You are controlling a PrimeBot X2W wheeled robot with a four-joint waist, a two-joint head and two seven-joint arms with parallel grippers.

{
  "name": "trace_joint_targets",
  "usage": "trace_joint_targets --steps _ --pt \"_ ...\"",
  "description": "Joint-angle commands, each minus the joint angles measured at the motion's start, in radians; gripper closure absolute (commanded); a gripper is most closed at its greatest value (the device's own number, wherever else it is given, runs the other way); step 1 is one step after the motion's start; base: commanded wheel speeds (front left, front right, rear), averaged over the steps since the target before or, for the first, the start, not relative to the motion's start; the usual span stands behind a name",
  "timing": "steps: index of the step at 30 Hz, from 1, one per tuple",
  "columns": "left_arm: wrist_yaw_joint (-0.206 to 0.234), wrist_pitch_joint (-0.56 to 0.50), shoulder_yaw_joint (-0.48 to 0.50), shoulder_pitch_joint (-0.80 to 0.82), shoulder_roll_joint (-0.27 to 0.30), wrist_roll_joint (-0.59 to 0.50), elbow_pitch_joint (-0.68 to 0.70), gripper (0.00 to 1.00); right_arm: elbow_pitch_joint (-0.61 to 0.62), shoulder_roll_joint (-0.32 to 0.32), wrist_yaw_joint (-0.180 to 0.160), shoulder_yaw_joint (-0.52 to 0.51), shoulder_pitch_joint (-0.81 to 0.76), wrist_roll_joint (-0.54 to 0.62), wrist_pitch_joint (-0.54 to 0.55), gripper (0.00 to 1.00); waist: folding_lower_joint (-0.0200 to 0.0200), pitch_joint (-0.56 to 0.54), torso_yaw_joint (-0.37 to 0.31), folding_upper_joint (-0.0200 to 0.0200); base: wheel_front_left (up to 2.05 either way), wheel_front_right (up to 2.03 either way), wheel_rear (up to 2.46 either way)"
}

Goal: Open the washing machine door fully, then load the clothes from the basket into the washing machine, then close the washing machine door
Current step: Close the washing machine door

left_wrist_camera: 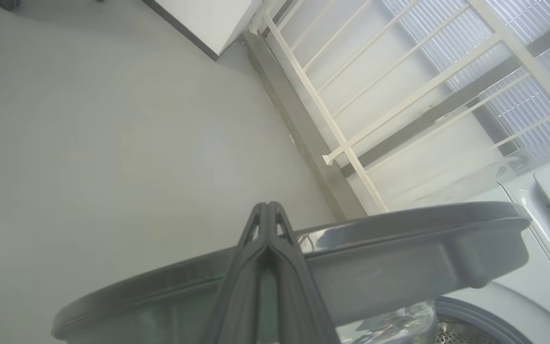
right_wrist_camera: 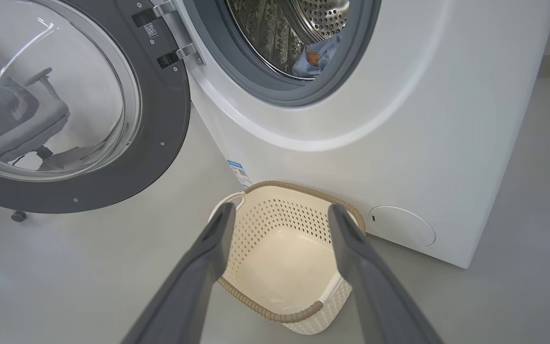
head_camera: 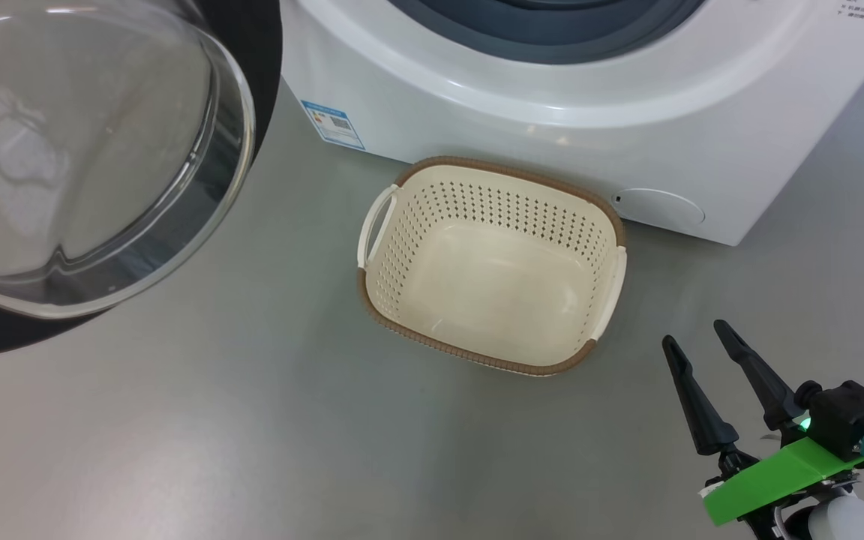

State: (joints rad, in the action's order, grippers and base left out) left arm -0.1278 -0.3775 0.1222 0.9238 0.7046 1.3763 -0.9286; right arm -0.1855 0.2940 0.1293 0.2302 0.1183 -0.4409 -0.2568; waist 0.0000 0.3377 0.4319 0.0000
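The washing machine door hangs open leftward, glass bulge facing out; the basket lies on the floor, long axis along the washing machine's front. Left claw pinched together at the door's rim, right claw spread.

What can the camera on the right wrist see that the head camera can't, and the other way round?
Right wrist view, not head: the steel drum with blue clothes inside, and the door hinge. Head view, not right wrist: the green bracket behind the right gripper. Both: the empty basket, the washing machine front, the washing machine door swung open, and the open jaws.
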Motion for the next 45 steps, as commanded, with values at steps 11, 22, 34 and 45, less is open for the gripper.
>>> trace_joint_targets --steps 11,22,34,45 --pt "-0.003 -0.042 -0.022 0.009 0.072 0.029 0.019 1.0 0.022 0.008 0.001 0.023 0.042 0.007 -0.005 0.0 0.0 0.016 -0.006 0.0 0.0 0.0 0.0" --pt "-0.003 -0.135 -0.067 -0.034 0.079 0.063 0.06 1.0 0.016 -0.007 0.001 0.017 0.035 0.004 -0.005 0.0 0.0 -0.015 0.002 0.0 0.0 0.0 0.0" --pt "-0.003 -0.209 -0.108 -0.103 0.075 0.098 0.116 1.0 0.013 -0.023 0.001 0.014 0.02 -0.001 -0.005 0.0 0.0 -0.064 0.016 0.0 0.0 0.0 0.0" --pt "-0.003 -0.251 -0.128 -0.161 0.064 0.133 0.182 1.0 0.012 -0.032 0.001 0.017 0.011 -0.005 -0.005 0.0 0.0 -0.096 0.022 0.0 0.0 0.0 0.0"
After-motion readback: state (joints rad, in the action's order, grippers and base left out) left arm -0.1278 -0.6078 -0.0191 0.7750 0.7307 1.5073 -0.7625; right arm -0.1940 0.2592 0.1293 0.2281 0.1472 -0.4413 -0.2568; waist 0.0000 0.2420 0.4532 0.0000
